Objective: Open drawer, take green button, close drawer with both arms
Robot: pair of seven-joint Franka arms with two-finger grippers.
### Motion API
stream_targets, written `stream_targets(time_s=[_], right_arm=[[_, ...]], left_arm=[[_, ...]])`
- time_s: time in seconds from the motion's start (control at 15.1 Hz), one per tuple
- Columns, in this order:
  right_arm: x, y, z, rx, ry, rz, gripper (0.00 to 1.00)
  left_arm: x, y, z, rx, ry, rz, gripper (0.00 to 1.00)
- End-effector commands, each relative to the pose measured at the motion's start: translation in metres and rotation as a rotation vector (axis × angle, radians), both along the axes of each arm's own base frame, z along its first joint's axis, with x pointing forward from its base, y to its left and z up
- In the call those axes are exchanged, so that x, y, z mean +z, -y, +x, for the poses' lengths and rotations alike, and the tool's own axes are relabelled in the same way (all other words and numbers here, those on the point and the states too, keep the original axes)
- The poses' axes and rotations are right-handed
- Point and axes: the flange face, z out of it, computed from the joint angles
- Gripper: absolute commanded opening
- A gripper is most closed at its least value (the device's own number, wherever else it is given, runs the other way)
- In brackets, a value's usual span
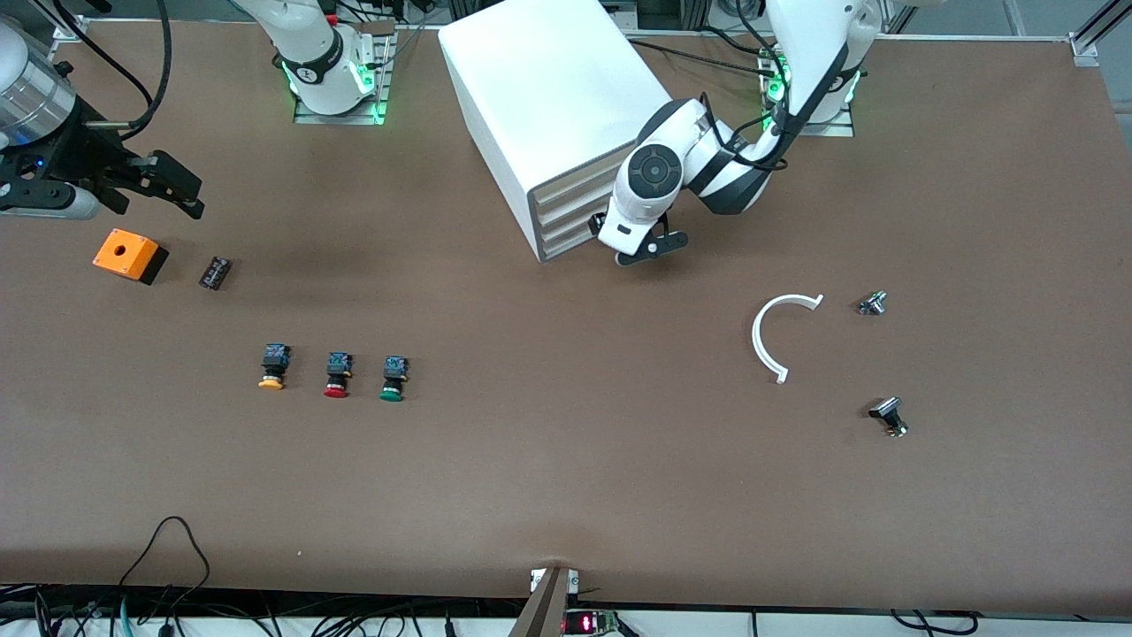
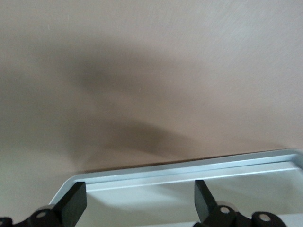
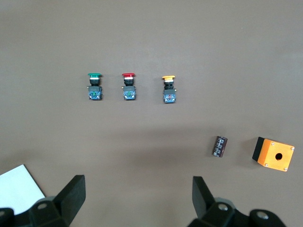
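Front view: the left claw [image 1: 650,248] sits at the cream front of the lowest drawer [image 1: 570,244] in the big white box cabinet [image 1: 548,97]; the drawer looks barely open, if at all. The small green-capped push button [image 1: 393,378] lies on the brown table [image 1: 566,478], cap toward the camera, long axis running away from it, untaken.

Left wrist view: fingers [image 2: 73,203] apart over a white tray rim.

Right wrist view: the right claw [image 3: 137,198], apart, waits above the table.
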Motion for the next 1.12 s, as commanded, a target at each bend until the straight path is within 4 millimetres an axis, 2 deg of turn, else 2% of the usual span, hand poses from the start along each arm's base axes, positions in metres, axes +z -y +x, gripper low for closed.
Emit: stream_targets(time_s=[0.0,0.4,0.6,0.73,0.86,1.06], right_arm=[[0.002,0.003,-0.003,0.055,0.011,-0.018,1.00],[0.007,0.003,-0.005,0.065,0.006,-0.017,1.00],[0.010,0.003,-0.004,0.057,0.007,-0.017,1.00],[0.011,0.004,-0.005,0.065,0.007,-0.017,1.00],[0.012,0.003,-0.005,0.065,0.009,-0.016,1.00],[0.017,0.004,-0.004,0.066,0.019,-0.015,1.00]], left_arm=[[0.040,-0.034,0.045,-0.059,0.046,-0.025,1.00],[0.123,-0.094,0.120,-0.219,0.056,0.090,1.00],[0.158,-0.142,0.156,-0.279,0.060,0.059,1.00],[0.181,-0.161,0.168,-0.364,0.082,0.032,1.00],[0.208,-0.193,0.180,-0.384,0.095,0.060,1.00],[0.245,-0.233,0.186,-0.485,0.088,0.041,1.00]])
